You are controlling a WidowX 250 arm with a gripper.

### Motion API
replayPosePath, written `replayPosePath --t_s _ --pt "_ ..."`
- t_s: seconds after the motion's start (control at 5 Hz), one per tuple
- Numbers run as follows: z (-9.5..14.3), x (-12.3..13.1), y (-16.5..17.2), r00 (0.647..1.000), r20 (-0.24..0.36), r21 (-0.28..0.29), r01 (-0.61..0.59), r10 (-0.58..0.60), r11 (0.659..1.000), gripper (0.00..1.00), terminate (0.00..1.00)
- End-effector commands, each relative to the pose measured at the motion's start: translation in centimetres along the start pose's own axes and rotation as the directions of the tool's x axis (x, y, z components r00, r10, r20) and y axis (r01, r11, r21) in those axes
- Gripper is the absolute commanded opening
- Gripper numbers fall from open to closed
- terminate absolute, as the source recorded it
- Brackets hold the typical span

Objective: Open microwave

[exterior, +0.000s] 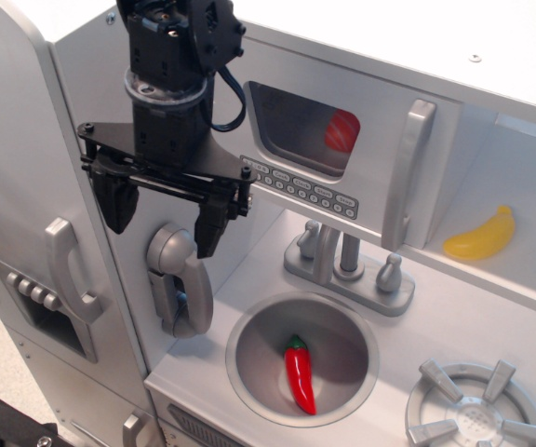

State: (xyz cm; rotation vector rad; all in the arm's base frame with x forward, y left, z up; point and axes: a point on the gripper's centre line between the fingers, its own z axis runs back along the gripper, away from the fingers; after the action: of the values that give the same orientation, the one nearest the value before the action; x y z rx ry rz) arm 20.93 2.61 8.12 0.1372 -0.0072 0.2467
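Note:
The microwave (342,102) is a grey compartment above the sink, with a rounded clear window (305,128), a row of small buttons (301,186) and a vertical silver handle (408,172) at its right side. Its door looks shut. A red object shows behind the window. My black gripper (161,219) hangs in front of the microwave's left end, fingers pointing down, open and empty. It is well to the left of the handle and just above a grey toy phone (177,279).
A sink (249,349) holds a red chili pepper (300,374). A faucet (347,265) stands behind it. A yellow banana (482,237) lies on the right shelf. A fridge door (26,186) with handle and dispenser is left. A burner (477,410) is bottom right.

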Motion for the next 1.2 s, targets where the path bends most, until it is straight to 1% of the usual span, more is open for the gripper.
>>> replayPosePath --t_s 0.0,0.2,0.4,0.6,0.8,1.0 --pt "0.0 0.0 0.0 1.000 0.000 0.000 0.000 0.000 1.000 1.00 0.00" --pt "1.7 0.1 -3.1 1.000 0.003 -0.031 0.028 -0.028 0.999 1.00 0.00" --pt "3.7 0.5 -5.8 0.996 0.021 -0.119 0.088 -0.086 0.989 1.00 0.00" --pt "4.8 1.6 -8.3 0.991 0.093 -0.179 0.109 -0.093 0.978 1.00 0.00" --pt "5.6 2.7 -10.8 0.975 0.197 -0.211 0.148 -0.107 0.966 1.00 0.00" --pt "5.8 4.1 -12.2 0.974 0.201 -0.256 0.152 -0.101 0.955 1.00 0.00"
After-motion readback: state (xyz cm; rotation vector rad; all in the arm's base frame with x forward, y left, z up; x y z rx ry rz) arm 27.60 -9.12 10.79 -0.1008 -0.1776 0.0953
